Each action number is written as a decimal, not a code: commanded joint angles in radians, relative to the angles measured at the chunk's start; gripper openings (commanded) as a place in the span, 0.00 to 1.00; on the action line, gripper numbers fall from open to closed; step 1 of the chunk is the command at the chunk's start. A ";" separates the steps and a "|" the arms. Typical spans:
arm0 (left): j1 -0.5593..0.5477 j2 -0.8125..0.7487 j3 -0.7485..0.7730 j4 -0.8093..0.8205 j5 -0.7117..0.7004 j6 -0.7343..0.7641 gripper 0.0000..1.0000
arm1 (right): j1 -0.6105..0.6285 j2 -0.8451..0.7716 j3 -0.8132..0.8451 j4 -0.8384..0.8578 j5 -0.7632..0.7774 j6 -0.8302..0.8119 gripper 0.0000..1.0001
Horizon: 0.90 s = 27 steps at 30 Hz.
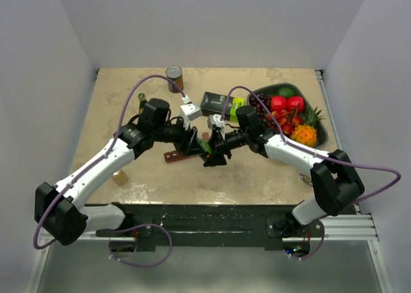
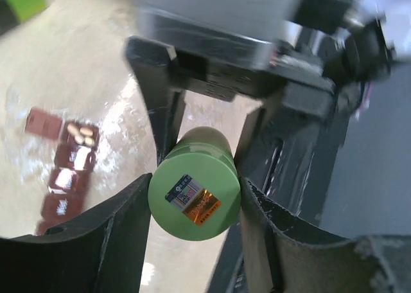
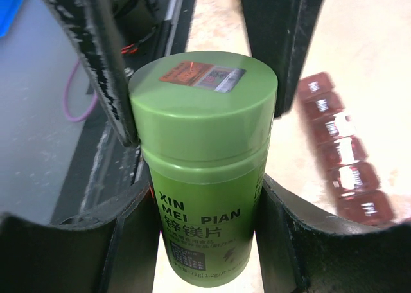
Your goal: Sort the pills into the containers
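A green pill bottle (image 1: 207,146) is held in the air between both grippers at the table's middle. My left gripper (image 1: 196,143) is shut on its stickered cap (image 2: 194,200), seen end-on in the left wrist view. My right gripper (image 1: 216,148) is shut on the bottle's labelled body (image 3: 204,222). The maroon container strip (image 1: 172,155) lies on the table just left of and below the bottle. It shows at the left of the left wrist view (image 2: 64,171), where one compartment holds pale pills (image 2: 81,134), and at the right of the right wrist view (image 3: 340,158).
A black-and-lime box (image 1: 218,103) lies behind the grippers. A dark tray of fruit (image 1: 319,133) sits at the back right. A brown can (image 1: 174,76) and a small dark bottle (image 1: 142,101) stand at the back left. A small amber object (image 1: 119,176) lies by the left arm.
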State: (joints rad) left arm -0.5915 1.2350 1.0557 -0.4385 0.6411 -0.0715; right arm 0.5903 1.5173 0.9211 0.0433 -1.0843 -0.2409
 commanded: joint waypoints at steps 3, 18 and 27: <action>-0.019 0.011 -0.049 -0.034 0.197 0.371 0.19 | -0.003 -0.028 0.044 0.063 -0.017 0.017 0.00; 0.012 -0.428 -0.253 0.388 -0.292 -0.135 0.99 | -0.004 -0.022 0.047 0.058 -0.014 0.012 0.00; 0.018 -0.396 -0.183 0.232 -0.316 -0.341 0.99 | -0.003 -0.019 0.053 0.044 -0.006 -0.003 0.00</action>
State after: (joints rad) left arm -0.5827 0.7589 0.8150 -0.1459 0.3317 -0.2646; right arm 0.5880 1.5173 0.9257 0.0540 -1.0874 -0.2401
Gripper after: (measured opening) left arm 0.992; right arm 0.546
